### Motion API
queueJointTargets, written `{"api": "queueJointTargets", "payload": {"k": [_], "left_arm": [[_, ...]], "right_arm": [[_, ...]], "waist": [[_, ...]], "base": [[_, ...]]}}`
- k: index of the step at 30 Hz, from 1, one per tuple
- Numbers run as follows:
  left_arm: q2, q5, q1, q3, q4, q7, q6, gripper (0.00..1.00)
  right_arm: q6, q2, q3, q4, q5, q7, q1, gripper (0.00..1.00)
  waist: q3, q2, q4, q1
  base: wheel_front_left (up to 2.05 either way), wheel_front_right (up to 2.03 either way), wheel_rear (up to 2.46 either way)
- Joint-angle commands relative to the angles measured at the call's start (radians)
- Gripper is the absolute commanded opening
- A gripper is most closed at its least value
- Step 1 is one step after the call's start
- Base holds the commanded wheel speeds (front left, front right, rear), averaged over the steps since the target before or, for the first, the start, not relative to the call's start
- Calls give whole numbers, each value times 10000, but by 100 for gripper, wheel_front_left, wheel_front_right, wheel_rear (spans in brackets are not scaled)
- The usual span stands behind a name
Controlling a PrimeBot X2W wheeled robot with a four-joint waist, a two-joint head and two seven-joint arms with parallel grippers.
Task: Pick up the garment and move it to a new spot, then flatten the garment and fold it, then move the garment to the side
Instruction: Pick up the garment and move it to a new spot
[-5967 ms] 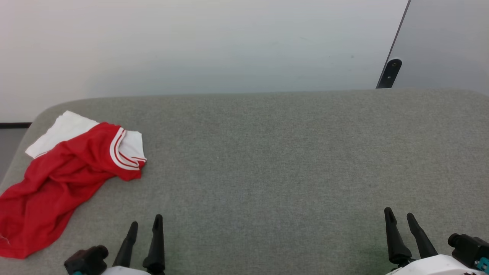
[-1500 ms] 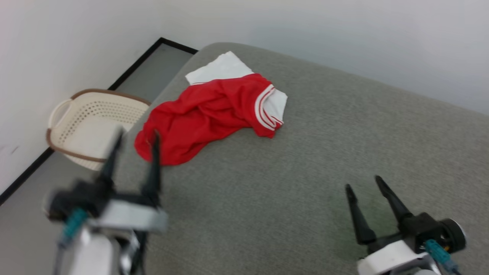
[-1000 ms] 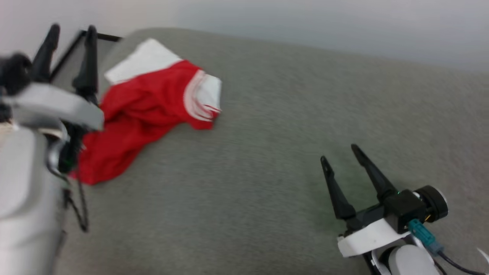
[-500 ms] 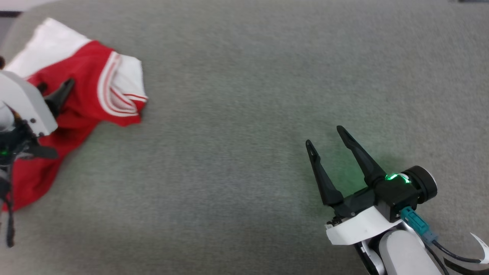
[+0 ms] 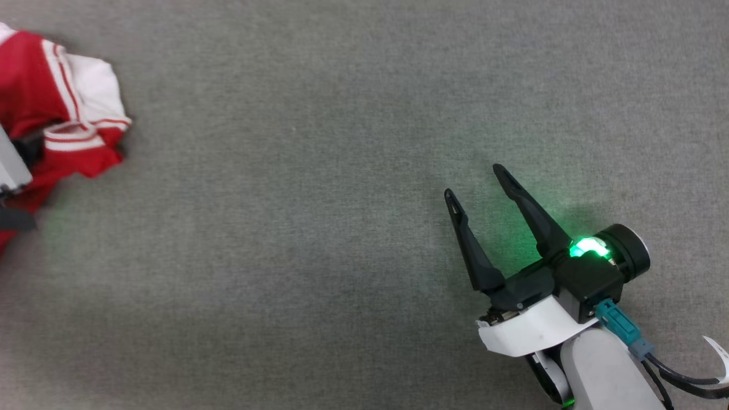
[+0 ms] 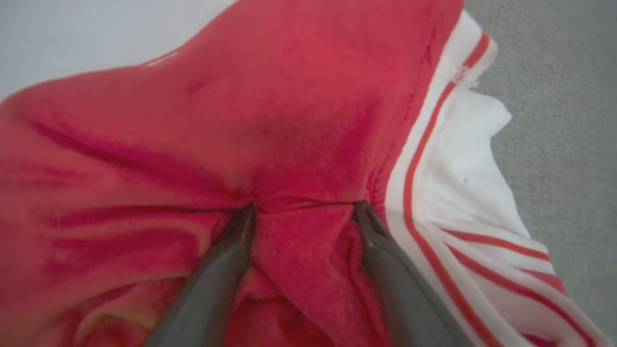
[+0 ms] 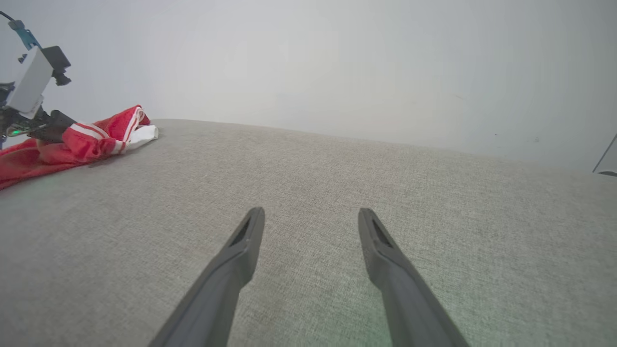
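I had a broad grey padded surface (image 5: 342,85) under my head view, covered in a coarse woven cloth. Through the right wrist view its far edge looked soft and rounded. The garment (image 5: 34,97) lay directly on it at the left edge of my head view. It was crumpled into folds, bright red with a white panel and white bands carrying thin red stripes. A green glow tinted the cloth at the lower right.

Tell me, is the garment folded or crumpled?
Crumpled: the garment lies bunched up, with deep wrinkles across its red fabric, not folded flat.
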Motion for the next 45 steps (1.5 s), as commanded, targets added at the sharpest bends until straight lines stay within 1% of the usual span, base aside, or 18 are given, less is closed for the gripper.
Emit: {"api": "queueJointTargets", "payload": {"k": [1,5,10,11,12,13,15,21,24,26,28,33,38,39,41,42,43,45], "left_arm": [[-556,-79,277,-322,258,283,13,100],[-969,-510,366,-542,527,854,11,100],[-1060,-804,489,-897,420,1359,-6,100],[-1040,-881,535,-927,340,1337,-21,65],[-1013,-922,567,-947,312,1245,-27,37],[-988,-889,570,-1006,331,1174,-27,0],[-1049,-952,591,-1070,178,1024,-29,0],[-954,-947,224,-789,114,-786,-40,0],[-769,-832,244,-844,63,-1571,-40,0],[-741,-912,260,-855,-22,-1915,-40,0],[-570,-933,332,-908,-215,-2301,-32,0],[-417,-1143,425,-1145,-984,-2745,-13,0],[-213,-1382,438,-1599,-2361,-3093,-11,0],[-143,-1421,353,-1861,-2930,-3139,-7,0],[-132,-1504,227,-2124,-3473,-3111,-4,0],[-132,-1504,227,-2124,-3473,-3111,-4,0],[-133,-1533,117,-2417,-3994,-3028,-4,0],[-225,-1749,20,-2655,-4523,-2913,-4,0]], "right_arm": [[-14,19,-35,-80,-76,-43,-60,100],[-14,19,-43,-177,-85,-43,-54,100],[-14,19,-5,-260,-97,-43,-122,100],[-14,18,-2,-281,-99,-43,-141,100],[-14,18,-6,-294,-94,-43,-148,100],[-14,18,-16,-319,-86,-43,-158,100],[-14,18,-67,-347,-4,-43,-141,100],[-14,17,-201,-151,114,-43,-79,100],[-14,18,-230,-64,229,-43,-79,100],[-14,15,-266,-11,305,-43,29,100],[-14,14,-301,32,383,-41,161,100],[-14,12,-397,87,532,-43,373,100],[-14,14,-648,89,768,-43,711,100],[-14,15,-755,48,894,-43,830,100],[-14,12,-864,24,1016,-43,968,100],[-14,12,-864,24,1016,-43,968,100],[-14,14,-985,0,1065,-43,1079,100],[-14,14,-1087,-16,1137,-43,1168,100]], "waist": [[334,0,-267,0],[421,0,-283,0],[448,0,-318,0],[449,0,-326,0],[443,0,-332,0],[436,0,-336,0],[399,0,-320,0],[21,0,-213,0],[-287,0,-163,0],[-556,0,-115,0],[-826,0,-69,0],[-1319,0,-5,0],[-1866,0,-33,0],[-2024,0,-82,0],[-2169,0,-142,0],[-2169,0,-142,0],[-2303,0,-212,0],[-2408,0,-299,0]], "base": [[0,0,0],[0,0,0],[0,0,0],[0,0,0],[0,0,0],[0,0,0],[0,0,0],[0,0,0],[0,0,0],[0,0,0],[0,0,0],[0,0,0],[0,0,0],[0,0,0],[0,0,0],[0,0,0],[0,0,0],[0,0,0]]}}
